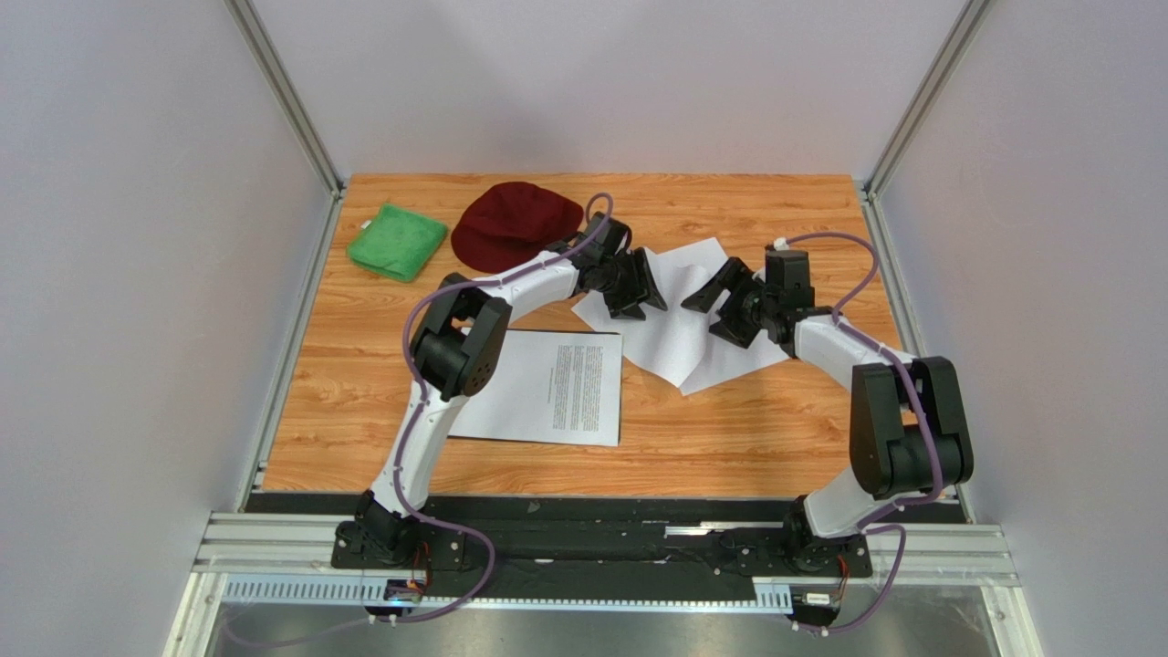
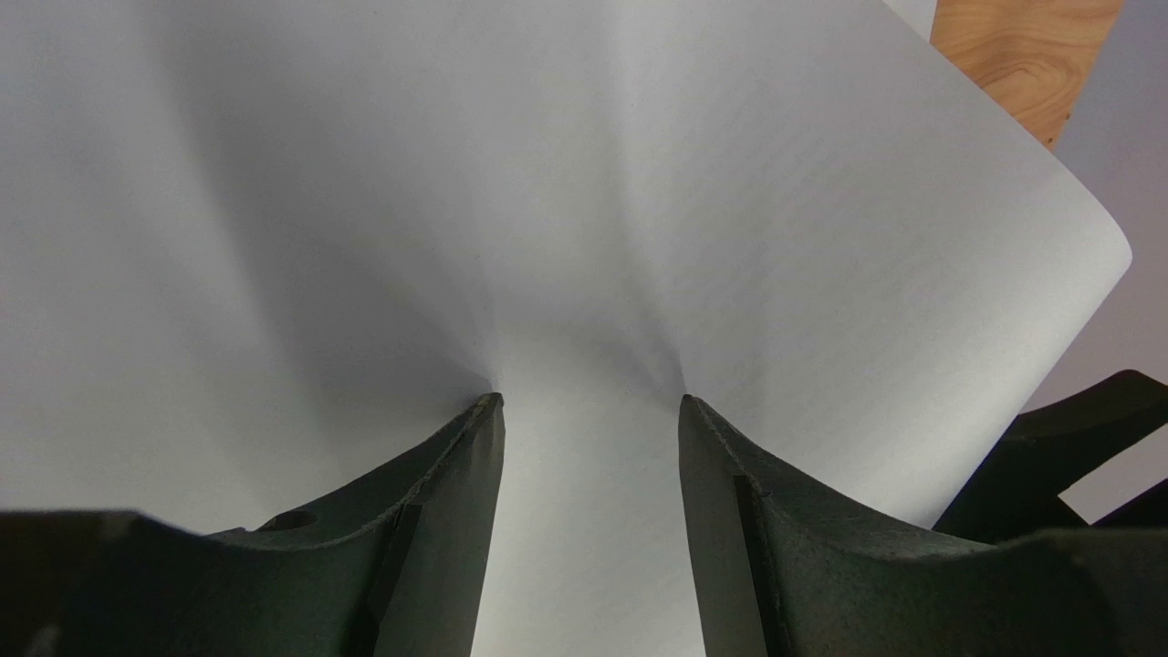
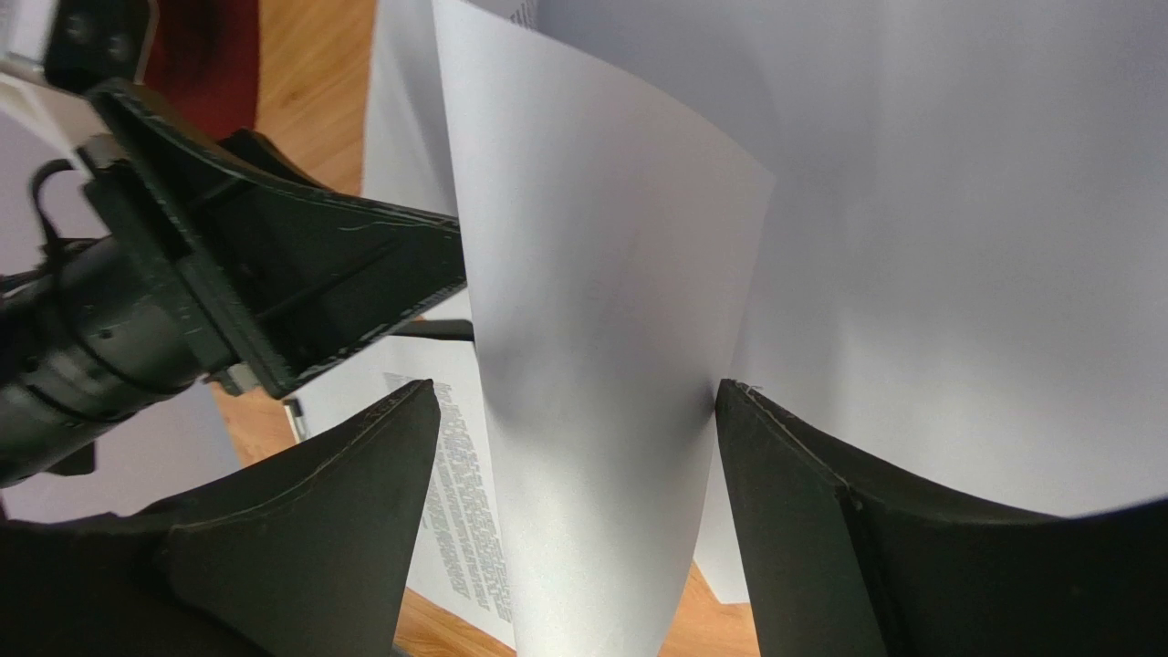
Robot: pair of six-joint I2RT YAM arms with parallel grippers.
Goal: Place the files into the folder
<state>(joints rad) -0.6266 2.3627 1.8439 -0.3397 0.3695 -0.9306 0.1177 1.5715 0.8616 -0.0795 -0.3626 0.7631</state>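
Right, both arms are up at the far middle of the table [image 1: 768,424], working the loose white files [image 1: 699,359] that lie fanned there. Left gripper [image 2: 590,404] stands about half open, its fingertips [image 2: 459,466] pressed into a sheet so the paper puckers and bows between them; nothing is clamped. Right gripper [image 3: 576,390] is spread wide, with a curled sheet [image 3: 603,315] standing in the gap, its edge just touching one tip but not pinched. To do this well, I'd say one side should pin the paper flat while the other closes gently on the raised fold. It should close near an edge, not mid-page, so one sheet lifts without a hard crease. The two heads are close together, so go slowly and in turn. A printed sheet [image 1: 549,388] lies apart, beside the left arm's elbow. The hard part is the folder: I cannot make it out anywhere, and it may lie under that printed sheet, but I can't tell. How many sheets overlap beneath the grippers is hidden too, and both wrist views are mostly filled with paper
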